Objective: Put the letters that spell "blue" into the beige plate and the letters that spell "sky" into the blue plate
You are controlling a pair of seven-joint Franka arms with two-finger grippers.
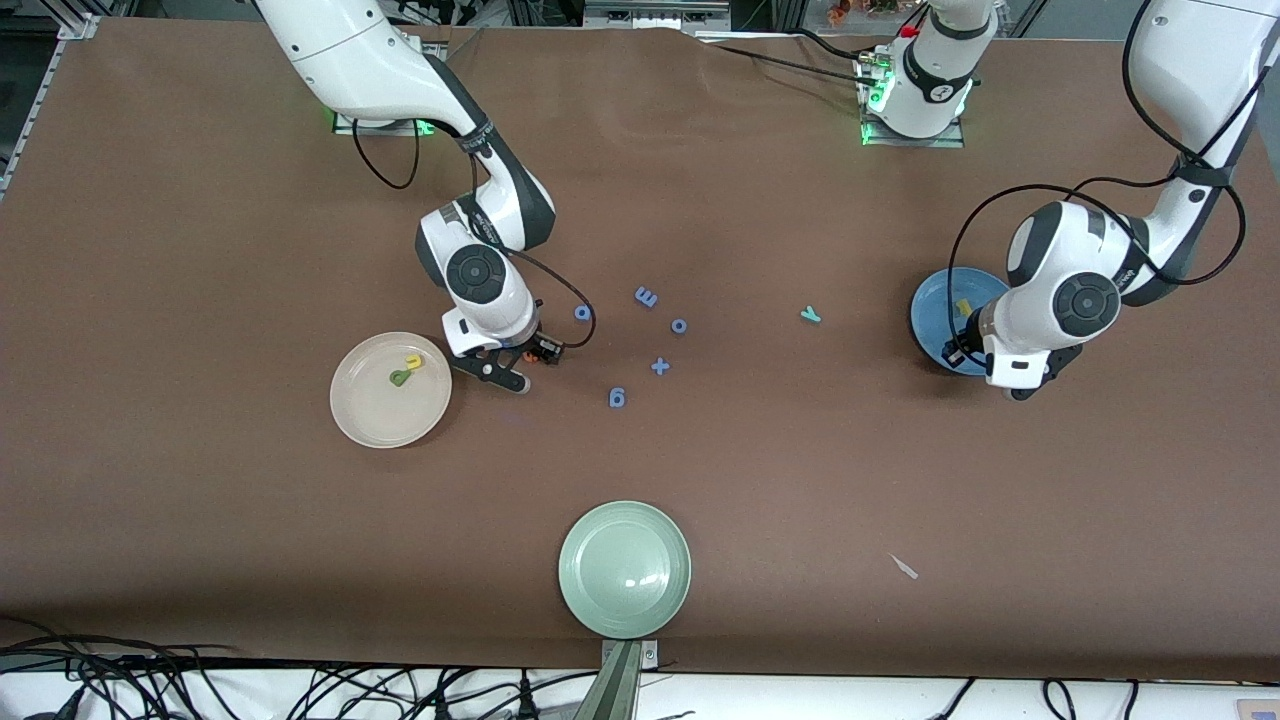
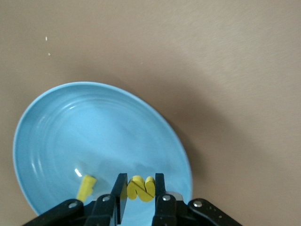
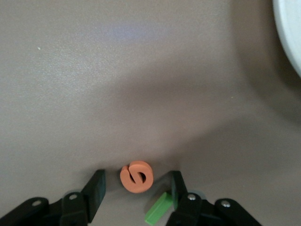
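No printed text legible; only loose foam shapes, e.g. blue plus sign (image 1: 660, 366), orange "e" (image 3: 137, 177).

A robotics lab — three white robot arms (image 1: 480, 240) bolted to a brown-covered table (image 1: 200, 250), loose cables (image 1: 120, 680) along its edge.

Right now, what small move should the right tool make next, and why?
Probably close. The right tool sits low on the table with its fingers apart on either side of the orange "e", not yet gripping it. The green bar lies beside one finger.
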